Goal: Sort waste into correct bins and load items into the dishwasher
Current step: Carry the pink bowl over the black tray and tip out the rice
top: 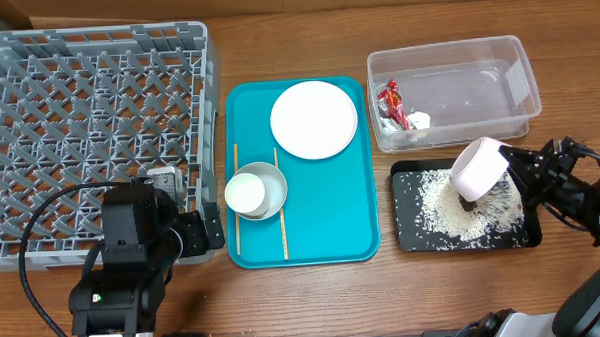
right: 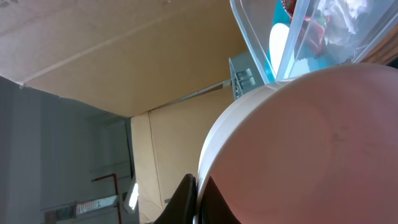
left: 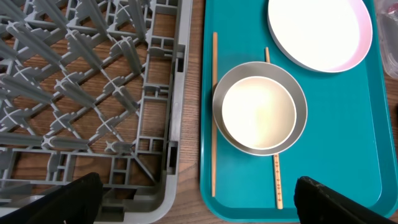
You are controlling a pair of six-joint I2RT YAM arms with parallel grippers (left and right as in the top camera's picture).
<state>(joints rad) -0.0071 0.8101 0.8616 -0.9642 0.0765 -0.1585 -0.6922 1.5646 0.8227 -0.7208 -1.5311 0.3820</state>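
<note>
My right gripper is shut on the rim of the pale pink dish, held tipped on its side over the black tray; the dish fills the lower right of the right wrist view. White rice grains and a small brown lump lie in the tray. The clear tub holds the red-and-white wrapper and the white tissue. My left gripper is open and empty above the gap between the grey dish rack and the teal tray. The white plate, grey bowl with white cup inside, and two chopsticks lie on the teal tray.
The teal serving tray lies in the middle, between rack and bins. The rack's near right corner is just under my left gripper. Wooden tabletop surrounds everything. A cable runs beside the left arm.
</note>
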